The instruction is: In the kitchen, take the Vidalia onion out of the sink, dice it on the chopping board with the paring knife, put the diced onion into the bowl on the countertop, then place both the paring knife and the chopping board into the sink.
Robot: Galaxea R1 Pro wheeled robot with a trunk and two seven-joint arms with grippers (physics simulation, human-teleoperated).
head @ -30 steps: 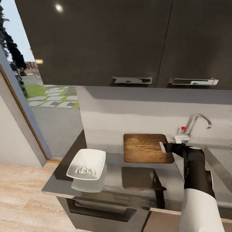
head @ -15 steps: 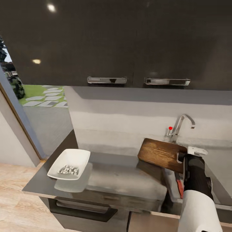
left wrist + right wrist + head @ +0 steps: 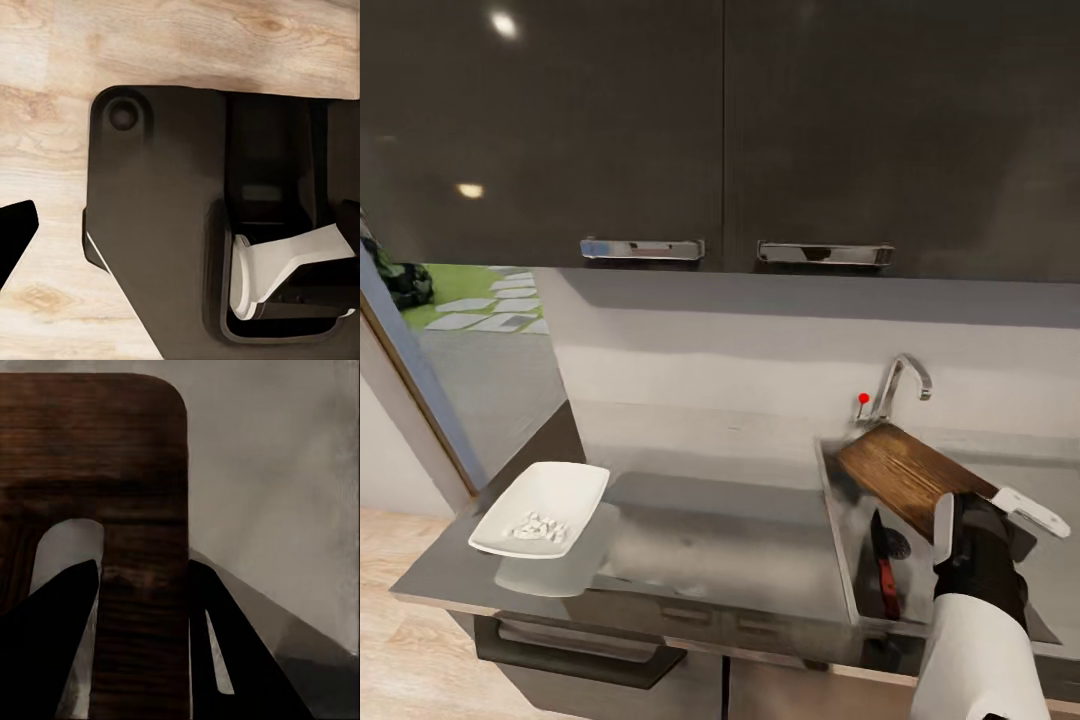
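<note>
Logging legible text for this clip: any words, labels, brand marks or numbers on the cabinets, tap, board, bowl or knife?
None can be read in any view.
Upper cabinets: plain glossy fronts.
Tap: a red knob, no marking.
Chopping board: bare wood grain.
Bowl: plain white.
Paring knife in the sink: no visible marking.

One bowl (image 3: 542,508); one chopping board (image 3: 908,473); one paring knife (image 3: 884,572); two cabinet handles (image 3: 643,248)

The brown wooden chopping board (image 3: 905,475) hangs tilted over the grey sink (image 3: 840,520), its slotted end clamped in the right hand (image 3: 988,512). The paring knife (image 3: 884,570), red-handled, lies in the basin. The white bowl (image 3: 542,508) of diced onion (image 3: 536,526) sits near the worktop's (image 3: 710,540) left end.
</note>
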